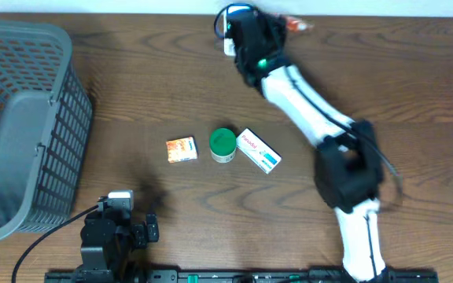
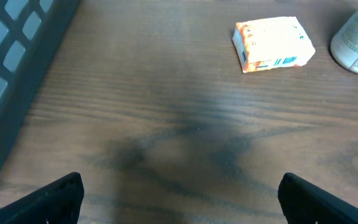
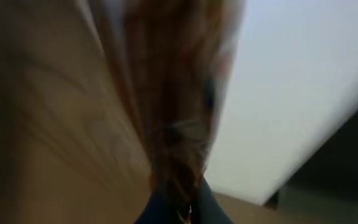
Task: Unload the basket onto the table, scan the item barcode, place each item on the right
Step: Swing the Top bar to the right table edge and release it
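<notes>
- Overhead first: three candidate items sit in a row mid-frame on the wooden table [image 1: 132, 94]. They are an orange carton [image 1: 182, 149], a green-lidded jar [image 1: 223, 145] and a white-and-teal box [image 1: 259, 150]. A grey mesh basket [image 1: 22, 126] fills the left side.
- The left gripper [image 1: 124, 206] waits at lower left, near the carton. The right gripper [image 1: 278, 23] is up at top centre, well apart from the row. It holds a small orange-and-white thing [image 1: 297, 23] that we cannot name.
- Over to the left wrist: the claw is spread wide, with nothing but bare wood between its fingers. The carton lies flat at upper right, with blue bars that look like a barcode on its near side. The jar peeks in at the right edge.
- We judge the carton light and stiff but crushable cardboard. The best hold is across its two short ends, gently, which leaves the barred side uncovered.
- Right wrist now: it is all blur, a reddish-brown smear against a pale wall. That claw is pressed together on the small thing.
</notes>
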